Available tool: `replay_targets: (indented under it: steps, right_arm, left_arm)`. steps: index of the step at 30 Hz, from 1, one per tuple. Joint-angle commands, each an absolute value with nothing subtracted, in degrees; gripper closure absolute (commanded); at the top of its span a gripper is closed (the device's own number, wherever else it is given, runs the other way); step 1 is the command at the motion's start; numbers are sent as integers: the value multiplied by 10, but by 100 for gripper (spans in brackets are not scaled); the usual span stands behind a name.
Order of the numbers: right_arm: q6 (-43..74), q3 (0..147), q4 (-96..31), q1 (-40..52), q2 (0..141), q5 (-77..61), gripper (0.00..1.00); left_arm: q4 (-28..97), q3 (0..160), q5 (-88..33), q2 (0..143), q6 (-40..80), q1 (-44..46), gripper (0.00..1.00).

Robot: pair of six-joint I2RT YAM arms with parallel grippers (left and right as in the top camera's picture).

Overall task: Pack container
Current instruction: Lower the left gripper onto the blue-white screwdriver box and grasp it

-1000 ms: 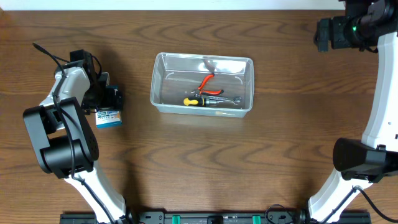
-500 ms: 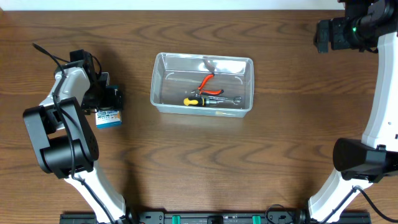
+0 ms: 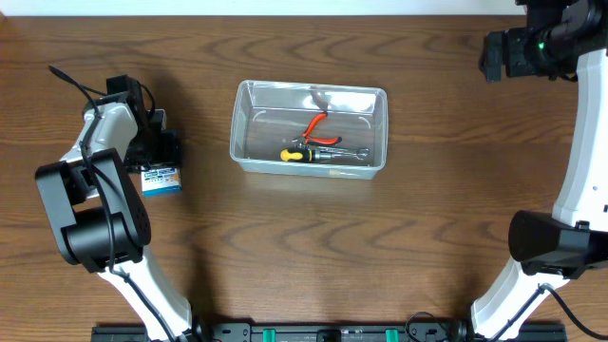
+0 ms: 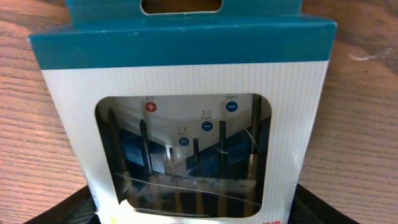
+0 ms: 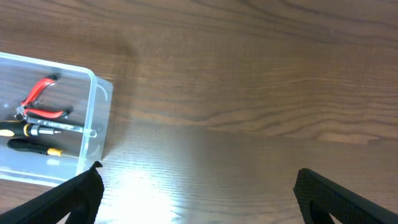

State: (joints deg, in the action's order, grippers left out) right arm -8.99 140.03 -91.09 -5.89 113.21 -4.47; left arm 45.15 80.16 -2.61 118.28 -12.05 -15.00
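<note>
The clear plastic container (image 3: 245,123) sits mid-table and also shows at the left of the right wrist view (image 5: 94,118). It holds red-handled pliers (image 3: 319,127), a yellow-and-black screwdriver (image 3: 296,154) and a metal wrench (image 3: 348,152). My left gripper (image 3: 161,157) is at the table's left, closing on a small blue-and-white box of screwdriver bits (image 3: 161,180). That box fills the left wrist view (image 4: 186,74), with a finger at each side. My right gripper (image 5: 199,193) is open and empty above bare wood, at the far right in the overhead view (image 3: 496,53).
The wooden table's far edge runs along the top of the overhead view. The left arm's base and links (image 3: 95,214) stand just below the box. The right arm's base (image 3: 551,242) stands at the lower right.
My left gripper has partly closed, and the blue-and-white box has shifted slightly to the left. The right arm and the container have not moved.
</note>
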Motion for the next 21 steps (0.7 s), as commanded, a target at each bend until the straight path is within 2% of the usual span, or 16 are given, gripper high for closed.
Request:
replay_targets:
  steps: [1,17,21]
  right_arm:
    - [-84,1397,-911,-60,1136,-49,1]
    - [-84,1397,-911,-59,1136,-49,1]
    - [-84,1397,-911,-59,1136,-49,1]
  left_arm:
    - [453,781,-41,1199,-122,-150,30]
    - [453,781,-41,1199,-122,-150,33]
    - [453,781,-41,1199,-122,-150,38]
